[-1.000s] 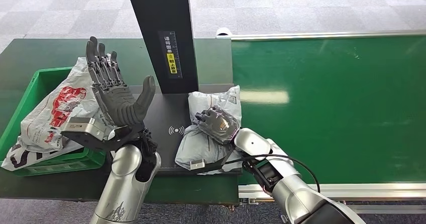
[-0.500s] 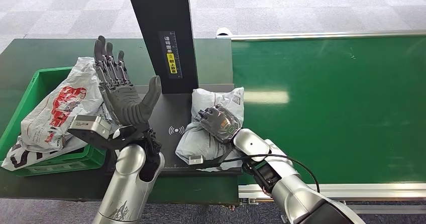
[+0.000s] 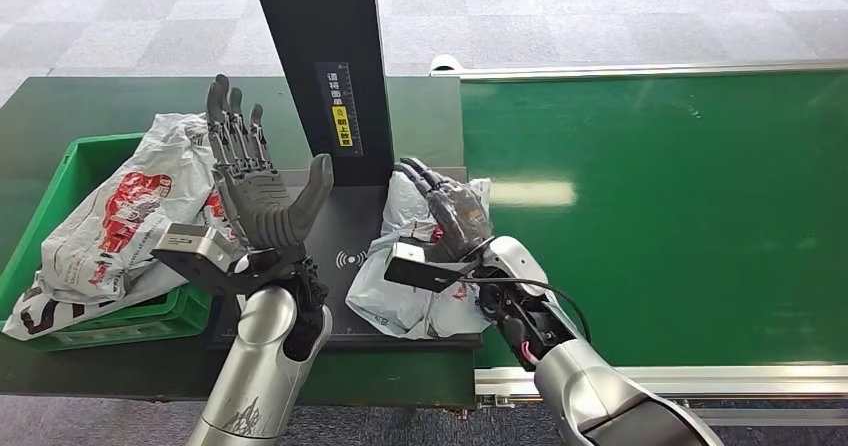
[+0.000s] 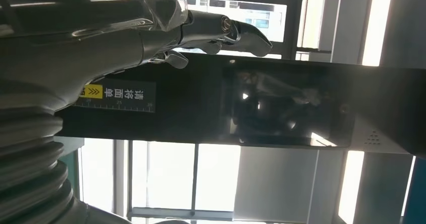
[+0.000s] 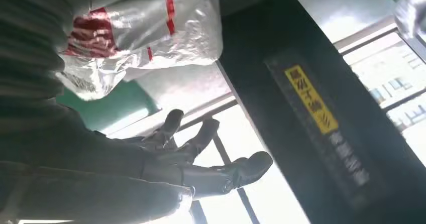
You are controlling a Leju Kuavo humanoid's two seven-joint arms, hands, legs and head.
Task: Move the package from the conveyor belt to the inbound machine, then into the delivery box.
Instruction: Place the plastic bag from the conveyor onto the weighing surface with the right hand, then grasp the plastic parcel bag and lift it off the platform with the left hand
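Observation:
A grey-white package [image 3: 410,291] lies on the black plate [image 3: 335,236] of the inbound machine, beside its scan mark. My right hand [image 3: 447,209] stands just above the package's far end with fingers stretched out and nothing in them; in the right wrist view the right hand [image 5: 201,169] is spread and empty. My left hand [image 3: 258,188] is raised over the plate's left side, palm open toward the package, fingers apart. In the left wrist view the left hand's fingertips [image 4: 251,33] point past the machine's dark screen [image 4: 281,106].
The machine's black column [image 3: 320,66] rises behind the plate. A green delivery box [image 3: 60,181] at the left holds a red-and-white bag [image 3: 110,216]. The green conveyor belt [image 3: 660,206] stretches to the right, with a metal rail along its near edge.
My right hand has let go of the package and turned its fingers up and out. My left hand has moved right, closer to the package. The package has shifted slightly on the plate.

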